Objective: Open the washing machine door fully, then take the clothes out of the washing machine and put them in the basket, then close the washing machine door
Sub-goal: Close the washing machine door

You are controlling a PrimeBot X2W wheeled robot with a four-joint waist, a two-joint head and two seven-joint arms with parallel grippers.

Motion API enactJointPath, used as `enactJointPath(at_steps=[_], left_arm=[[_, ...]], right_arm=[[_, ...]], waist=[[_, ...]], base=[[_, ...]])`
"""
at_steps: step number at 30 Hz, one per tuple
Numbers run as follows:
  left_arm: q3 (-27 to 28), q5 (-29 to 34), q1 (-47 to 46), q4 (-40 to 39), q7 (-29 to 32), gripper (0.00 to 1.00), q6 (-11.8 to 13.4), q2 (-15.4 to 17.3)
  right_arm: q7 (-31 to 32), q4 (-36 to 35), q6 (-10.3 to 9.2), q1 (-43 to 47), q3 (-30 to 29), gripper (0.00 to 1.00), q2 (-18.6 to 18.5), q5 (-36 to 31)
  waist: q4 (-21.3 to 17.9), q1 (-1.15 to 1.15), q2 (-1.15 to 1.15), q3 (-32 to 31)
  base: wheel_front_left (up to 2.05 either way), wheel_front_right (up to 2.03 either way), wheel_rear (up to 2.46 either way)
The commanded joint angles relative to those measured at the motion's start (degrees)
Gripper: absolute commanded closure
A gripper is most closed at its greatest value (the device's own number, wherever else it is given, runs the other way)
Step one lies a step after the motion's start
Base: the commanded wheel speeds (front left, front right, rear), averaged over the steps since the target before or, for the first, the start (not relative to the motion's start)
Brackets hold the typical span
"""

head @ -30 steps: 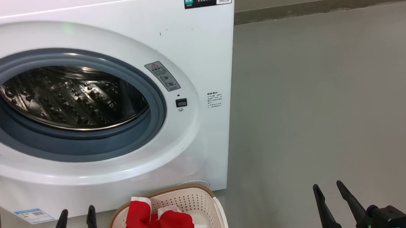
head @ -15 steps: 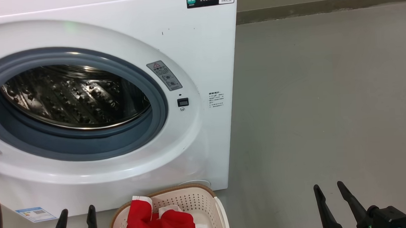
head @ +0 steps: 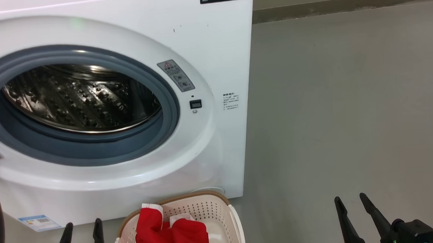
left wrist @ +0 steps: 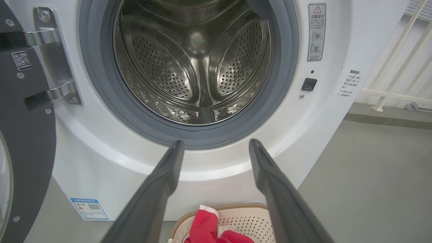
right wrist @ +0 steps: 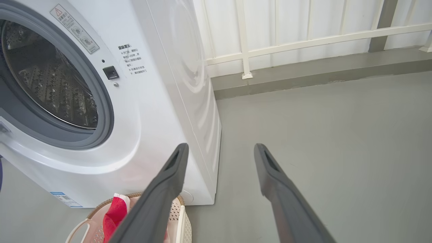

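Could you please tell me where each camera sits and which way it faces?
Head view: on the head, looking forward and down at the washing machine's open front and the basket with the clothes; left pincer lower left, right pincer lower right.
Left wrist view: on the left wrist, facing straight into the drum, the washing machine door at its left edge; left pincer rises from the bottom.
Right wrist view: on the right wrist, facing the machine's right front corner and the floor; right pincer rises from the bottom.
Shared: all three show the basket and clothes.
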Motion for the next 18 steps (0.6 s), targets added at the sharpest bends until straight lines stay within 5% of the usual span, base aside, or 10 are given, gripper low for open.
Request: enactJointPath(at_steps=[1,18], left_arm=[[1.9,0.2,-1.4,-1.6,-0.3,0.00,-0.3,0.4],[1.6,-0.9,-1.7,-1.9,-0.3,0.00,-0.3,0.4]], right_arm=[[-0.4,-1.5,0.37,-1.2,1.2,0.00,-0.7,-0.7],[-0.4,-1.6,0.37,-1.6,1.0,0.00,-0.7,-0.8]], waist=[[0.1,0.00,0.00,0.1],[0.5,0.00,0.00,0.8]], base=[[-1.37,1.37,0.00],[-1.31,1.31,0.00]])
